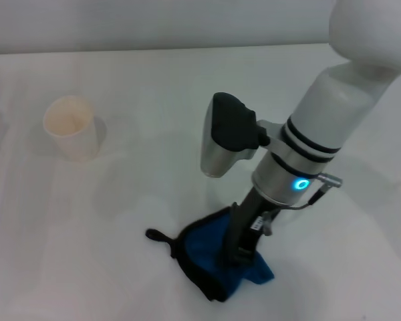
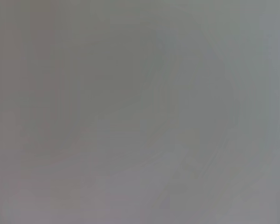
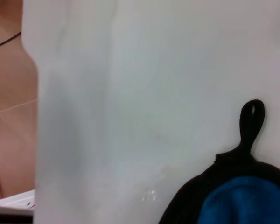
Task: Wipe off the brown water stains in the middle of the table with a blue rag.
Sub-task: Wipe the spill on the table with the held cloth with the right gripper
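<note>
Right hand (image 1: 239, 257) presses blue rag (image 1: 210, 257) — white table (image 1: 134, 80).

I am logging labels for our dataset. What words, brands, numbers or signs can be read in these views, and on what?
None can be read.
The small label on the right claw, above the blue rag: too small and blurred.
The paper cup: no print visible.
The table: no markings.
The left wrist view: nothing legible.

One blue rag (image 1: 214, 257) with a single black loop (image 1: 158, 236) is seen on the one white table (image 1: 334, 281). One off-white paper cup (image 1: 72, 127) is counted. One robot arm (image 1: 307, 144) is shown, ending in one gripper (image 1: 237, 257).
</note>
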